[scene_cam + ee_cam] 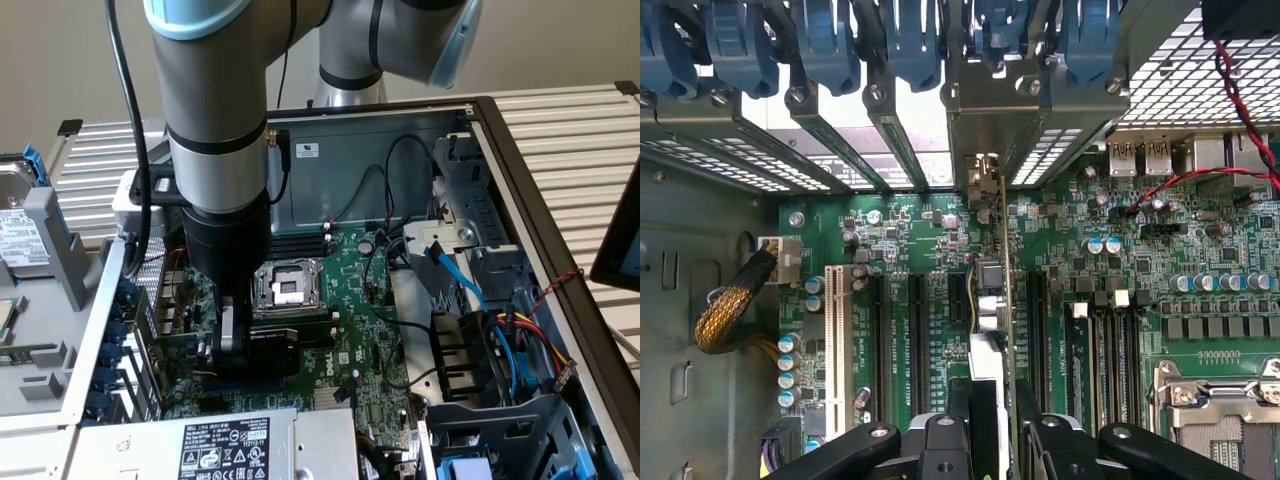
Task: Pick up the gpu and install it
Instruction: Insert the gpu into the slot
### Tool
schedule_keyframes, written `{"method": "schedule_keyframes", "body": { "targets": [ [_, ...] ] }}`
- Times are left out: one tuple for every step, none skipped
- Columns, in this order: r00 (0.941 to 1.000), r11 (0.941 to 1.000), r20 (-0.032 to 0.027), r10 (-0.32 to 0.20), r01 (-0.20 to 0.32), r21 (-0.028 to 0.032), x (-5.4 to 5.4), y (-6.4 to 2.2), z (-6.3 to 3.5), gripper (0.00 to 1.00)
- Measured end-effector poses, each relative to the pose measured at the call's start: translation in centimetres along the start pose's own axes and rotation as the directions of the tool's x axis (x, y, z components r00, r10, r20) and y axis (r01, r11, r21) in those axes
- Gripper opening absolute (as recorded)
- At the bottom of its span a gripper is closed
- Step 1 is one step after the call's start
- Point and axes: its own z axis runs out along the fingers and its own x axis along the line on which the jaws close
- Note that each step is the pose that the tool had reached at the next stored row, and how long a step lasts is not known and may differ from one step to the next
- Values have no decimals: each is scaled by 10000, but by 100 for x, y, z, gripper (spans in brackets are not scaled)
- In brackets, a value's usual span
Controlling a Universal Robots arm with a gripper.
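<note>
Inside the open computer case, my gripper [232, 338] is shut on the gpu [272, 345], a short card with a black shroud held low over the green motherboard [350, 330]. In the wrist view the gpu [990, 300] is edge-on between my fingers [940, 440]. It stands upright among the black expansion slots [883, 340] of the motherboard [910, 240]. Its silver end bracket [985, 180] reaches the case's rear slot openings. Whether its edge sits in a slot I cannot tell.
Blue slot latches [830, 40] line the rear wall. The CPU socket [285, 285] lies just beyond the card, with RAM slots [1110, 350] beside it. The power supply [220, 445] is in front. A drive cage [460, 240] with blue cables [455, 275] is at the exterior view's right.
</note>
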Motion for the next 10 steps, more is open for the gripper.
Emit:
{"method": "schedule_keyframes", "body": {
  "targets": [
    [10000,10000,0,0,0,-1,0,0,0,27],
    [10000,10000,0,-1,1,0,0,0,0,27],
    [10000,10000,-1,0,0,-1,0,-2,-1,27],
    [10000,10000,-1,0,0,-2,1,-2,-1,27],
    [10000,10000,-1,0,0,-1,0,-2,-1,27],
    [10000,10000,-1,-1,1,-1,0,-2,-1,27],
    [10000,10000,-1,-1,1,-1,0,-2,-1,27],
    [10000,10000,-1,0,0,-1,0,-3,0,27],
    [10000,10000,-1,0,0,-1,0,-3,0,27],
    [10000,10000,-1,-1,1,-1,0,-3,-1,27]
  ]
}}
